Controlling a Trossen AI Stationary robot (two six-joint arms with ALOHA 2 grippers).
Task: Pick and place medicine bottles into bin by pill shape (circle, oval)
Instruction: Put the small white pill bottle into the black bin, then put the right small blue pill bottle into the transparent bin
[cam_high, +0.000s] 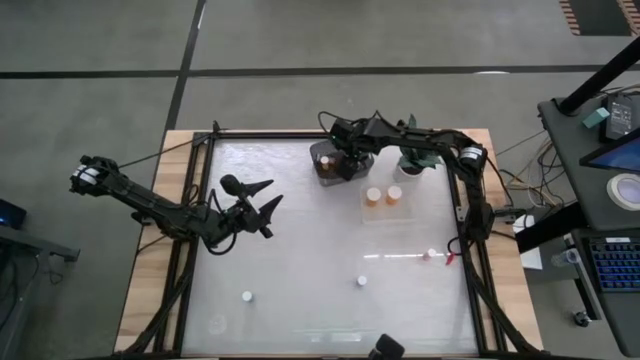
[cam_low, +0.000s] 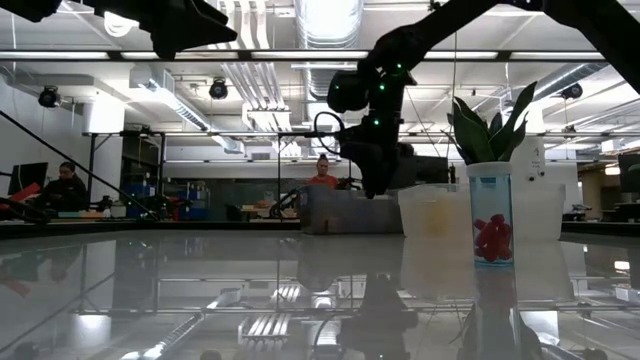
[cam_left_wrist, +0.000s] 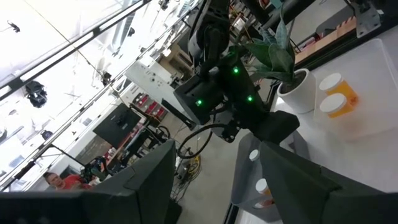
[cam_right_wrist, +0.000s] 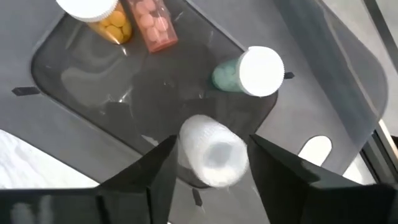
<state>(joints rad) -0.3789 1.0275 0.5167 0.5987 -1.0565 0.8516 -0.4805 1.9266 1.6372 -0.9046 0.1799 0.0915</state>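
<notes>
Right hand (cam_right_wrist: 208, 163) over the dark bin (cam_high: 330, 160), fingers spread either side of a white bottle (cam_right_wrist: 212, 154), grip not clear. Wrist view alone shows the bin's contents: green bottle (cam_right_wrist: 247, 73), yellow and pink pill bottles. Left hand (cam_high: 255, 203) open mid-desk (cam_high: 300, 260), empty. Two orange bottles (cam_high: 384, 195) sit in the clear bin.

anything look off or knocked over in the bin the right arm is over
Not spilled: inside the grey bin the bottles stand upright. A white bottle sits between the right pincer fingers, blurred, so I cannot tell if it is gripped or dropping.
</notes>
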